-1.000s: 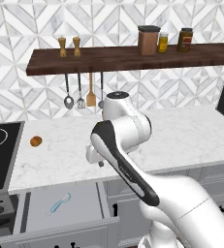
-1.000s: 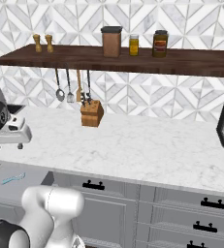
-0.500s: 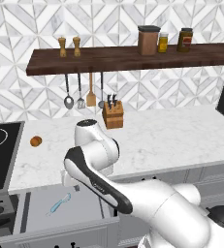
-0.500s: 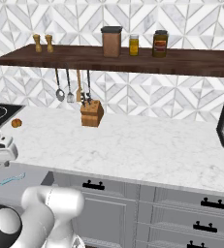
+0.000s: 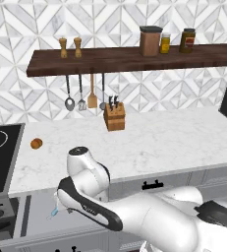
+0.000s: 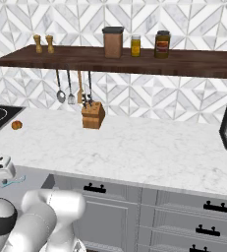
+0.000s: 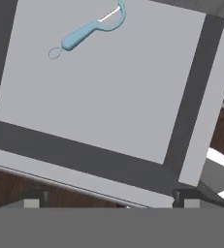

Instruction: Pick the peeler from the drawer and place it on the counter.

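The peeler (image 7: 90, 29) lies flat on the drawer (image 7: 108, 97) floor, well ahead of the fingertips (image 7: 33, 199) and apart from them. The fingers stand wide apart, holding nothing, above the drawer's front edge.

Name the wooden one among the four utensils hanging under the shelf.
The spatula, third from the left of the four hanging utensils in the left base view. Its flat tan blade sets it apart from the three metal ones.

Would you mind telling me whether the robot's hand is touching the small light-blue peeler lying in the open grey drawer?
Apart. The hand view shows the peeler far up the drawer's flat grey floor, with bare floor between it and the fingertips at the bottom.
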Robot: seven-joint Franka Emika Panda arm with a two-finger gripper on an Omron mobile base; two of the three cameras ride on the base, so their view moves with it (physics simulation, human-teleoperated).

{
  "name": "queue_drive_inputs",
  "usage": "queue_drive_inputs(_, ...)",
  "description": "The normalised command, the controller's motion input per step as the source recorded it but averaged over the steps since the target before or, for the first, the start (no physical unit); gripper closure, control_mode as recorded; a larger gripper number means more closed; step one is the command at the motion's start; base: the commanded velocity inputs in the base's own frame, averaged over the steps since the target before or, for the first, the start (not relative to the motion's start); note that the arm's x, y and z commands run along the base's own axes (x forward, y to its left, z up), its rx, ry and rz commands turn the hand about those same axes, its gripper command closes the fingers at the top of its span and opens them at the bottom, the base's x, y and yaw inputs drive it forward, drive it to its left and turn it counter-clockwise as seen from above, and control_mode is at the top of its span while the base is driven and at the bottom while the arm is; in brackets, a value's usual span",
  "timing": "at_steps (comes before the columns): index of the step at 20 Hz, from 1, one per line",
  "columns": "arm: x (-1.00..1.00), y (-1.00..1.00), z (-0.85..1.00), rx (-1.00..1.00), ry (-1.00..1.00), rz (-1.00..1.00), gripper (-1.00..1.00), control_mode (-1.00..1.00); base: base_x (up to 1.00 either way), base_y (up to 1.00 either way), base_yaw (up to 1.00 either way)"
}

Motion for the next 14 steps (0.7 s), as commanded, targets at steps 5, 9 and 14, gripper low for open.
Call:
queue_drive_inputs(5, 0.0, 0.37, -0.83, -0.01, -0.02, -0.01, -1.0, -1.0, 0.0, 0.0, 0.0)
queue_drive_inputs(9, 0.06, 0.21, -0.55, 0.0, -0.03, -0.04, -1.0, -1.0, 0.0, 0.0, 0.0)
queue_drive_inputs(14, 0.2, 0.0, -0.04, 0.0, -0.02, -0.07, -1.0, -1.0, 0.0, 0.0, 0.0)
